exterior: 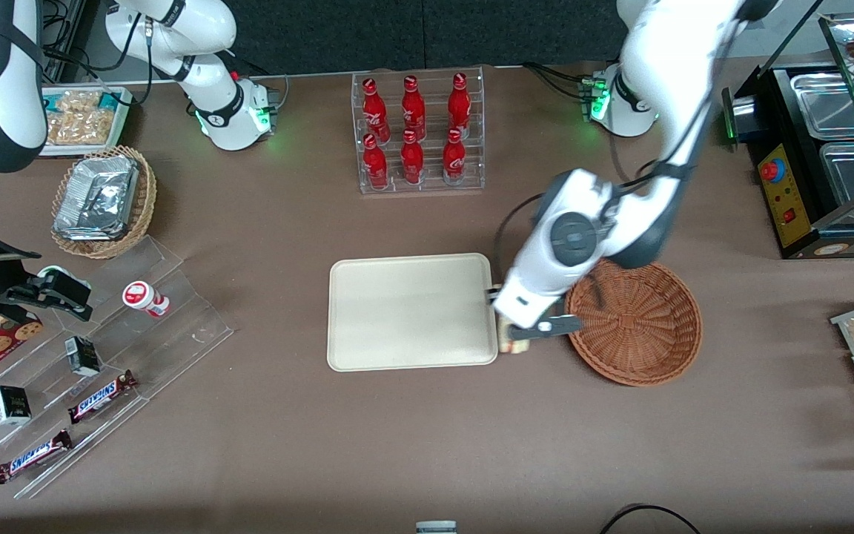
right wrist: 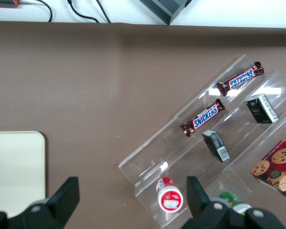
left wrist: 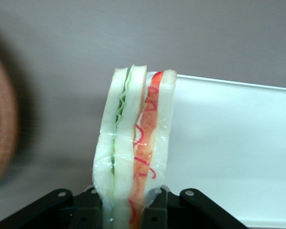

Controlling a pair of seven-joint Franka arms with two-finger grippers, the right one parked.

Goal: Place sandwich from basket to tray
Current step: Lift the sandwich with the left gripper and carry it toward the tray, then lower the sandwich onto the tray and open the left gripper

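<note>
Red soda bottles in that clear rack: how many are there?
6 red bottles stand in the clear rack, in two rows of three, farther from the front camera than the tray. None seem hidden. The hand holds the sandwich.

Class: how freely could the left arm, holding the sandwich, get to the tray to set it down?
Probably freely. The gripper holds the sandwich between the basket and the tray, right beside the tray's rim. The tray looks bare, and nothing stands in between.
</note>
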